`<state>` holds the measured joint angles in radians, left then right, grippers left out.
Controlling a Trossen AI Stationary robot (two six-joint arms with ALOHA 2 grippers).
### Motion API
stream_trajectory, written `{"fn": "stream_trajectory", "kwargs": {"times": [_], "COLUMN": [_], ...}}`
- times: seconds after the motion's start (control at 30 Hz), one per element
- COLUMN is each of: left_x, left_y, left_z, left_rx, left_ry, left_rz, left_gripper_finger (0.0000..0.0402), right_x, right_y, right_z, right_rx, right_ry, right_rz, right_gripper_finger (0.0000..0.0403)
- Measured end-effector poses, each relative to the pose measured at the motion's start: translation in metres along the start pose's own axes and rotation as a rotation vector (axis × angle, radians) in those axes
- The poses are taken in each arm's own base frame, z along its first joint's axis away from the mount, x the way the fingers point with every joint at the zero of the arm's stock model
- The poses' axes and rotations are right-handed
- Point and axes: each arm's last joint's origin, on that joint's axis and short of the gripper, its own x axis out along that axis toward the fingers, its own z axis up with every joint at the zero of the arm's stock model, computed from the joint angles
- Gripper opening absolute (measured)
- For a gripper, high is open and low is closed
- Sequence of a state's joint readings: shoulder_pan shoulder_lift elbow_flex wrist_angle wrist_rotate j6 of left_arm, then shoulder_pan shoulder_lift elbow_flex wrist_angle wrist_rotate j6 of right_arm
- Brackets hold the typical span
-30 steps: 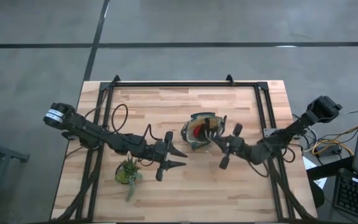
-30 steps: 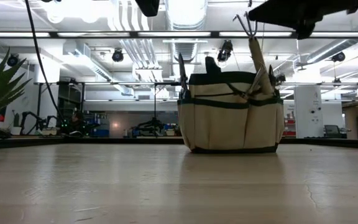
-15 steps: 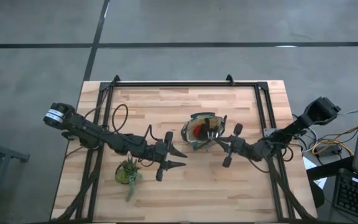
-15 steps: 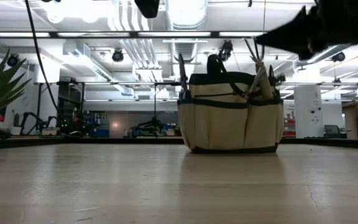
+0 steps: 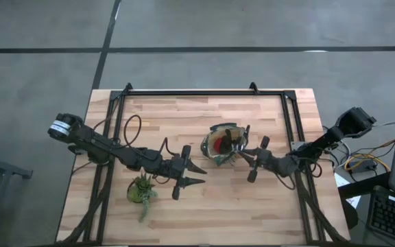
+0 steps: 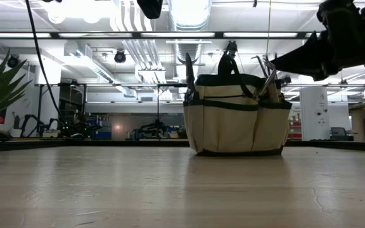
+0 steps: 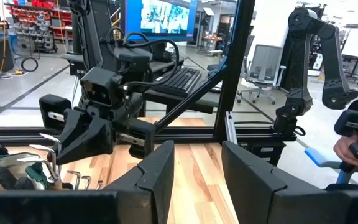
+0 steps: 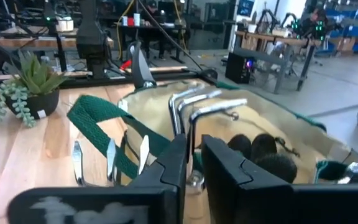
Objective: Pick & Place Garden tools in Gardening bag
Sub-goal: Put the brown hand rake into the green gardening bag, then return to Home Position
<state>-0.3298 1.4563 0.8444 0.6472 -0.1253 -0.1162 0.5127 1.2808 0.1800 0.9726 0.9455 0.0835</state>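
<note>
The tan and olive gardening bag (image 5: 207,148) (image 6: 236,120) stands upright on the wooden table. Inside it show the red-and-black glove (image 5: 216,143), dark pruner handles (image 8: 263,152) and bent metal prongs (image 8: 211,107). A pruner tip (image 6: 189,69) sticks up over the rim. My right gripper (image 5: 239,155) (image 8: 194,165) is at the bag's right rim, starting to open around a pronged tool (image 6: 265,65). My left gripper (image 5: 200,175) (image 7: 197,180) is open and empty, level above the table left of the bag. My right gripper is parting its two fingers around the pronged tool's thin metal shaft (image 8: 193,140), just below the bent prongs. The fingers come from the table's right side, slanting down over the bag's rim. The tool stands prongs up, its lower part inside the bag.
A small potted succulent (image 5: 141,191) (image 8: 33,84) stands near the left arm, toward the table's near left. A black frame (image 5: 184,93) runs along the table's far and side edges. A loose green bag handle (image 8: 101,124) lies over the rim.
My right gripper has gone down toward the bag with the pronged tool. The tool's wooden handle, which stood tilted above the rim, has sunk into the bag; only the prongs show above it now.
</note>
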Motion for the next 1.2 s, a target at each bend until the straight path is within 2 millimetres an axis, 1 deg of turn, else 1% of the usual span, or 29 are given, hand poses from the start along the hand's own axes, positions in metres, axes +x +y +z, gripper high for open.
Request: {"fn": "stream_trajectory", "kwargs": {"times": [0.13,0.23,0.33,0.43,0.57,0.73,0.93,1.07,1.2], "left_x": [0.0,0.0,0.0,0.0,0.0,0.0,0.0,0.0,0.0], "left_y": [0.0,0.0,0.0,0.0,0.001,0.001,0.001,0.001,0.001], "left_z": [0.0,-0.001,-0.001,-0.002,-0.003,-0.004,-0.004,-0.005,-0.005], "left_rx": [-0.002,-0.008,-0.008,-0.012,-0.016,-0.017,-0.017,-0.017,-0.016], "left_ry": [0.003,0.008,0.012,0.021,0.035,0.044,0.045,0.046,0.048], "left_rz": [0.0,0.001,0.002,0.003,0.005,0.006,0.006,0.014,0.015], "left_gripper_finger": [0.0137,0.0138,0.0137,0.0138,0.0137,0.0137,0.0137,0.0138,0.0137], "right_x": [0.002,0.005,0.009,0.014,0.017,0.019,0.022,0.023,0.021], "right_y": [0.003,0.007,0.014,0.021,0.028,0.032,0.037,0.038,0.035], "right_z": [-0.002,0.0,0.008,0.02,0.036,0.053,0.072,0.075,0.067], "right_rx": [0.027,0.043,0.011,-0.007,-0.021,-0.049,-0.085,-0.103,-0.121], "right_ry": [0.047,0.075,0.087,0.096,0.173,0.272,0.261,0.256,0.267], "right_rz": [-0.007,-0.012,-0.012,-0.013,-0.02,-0.055,-0.048,-0.046,-0.06], "right_gripper_finger": [0.0072,0.0099,0.0119,0.0132,0.0141,0.0148,0.015,0.0148,0.015]}}
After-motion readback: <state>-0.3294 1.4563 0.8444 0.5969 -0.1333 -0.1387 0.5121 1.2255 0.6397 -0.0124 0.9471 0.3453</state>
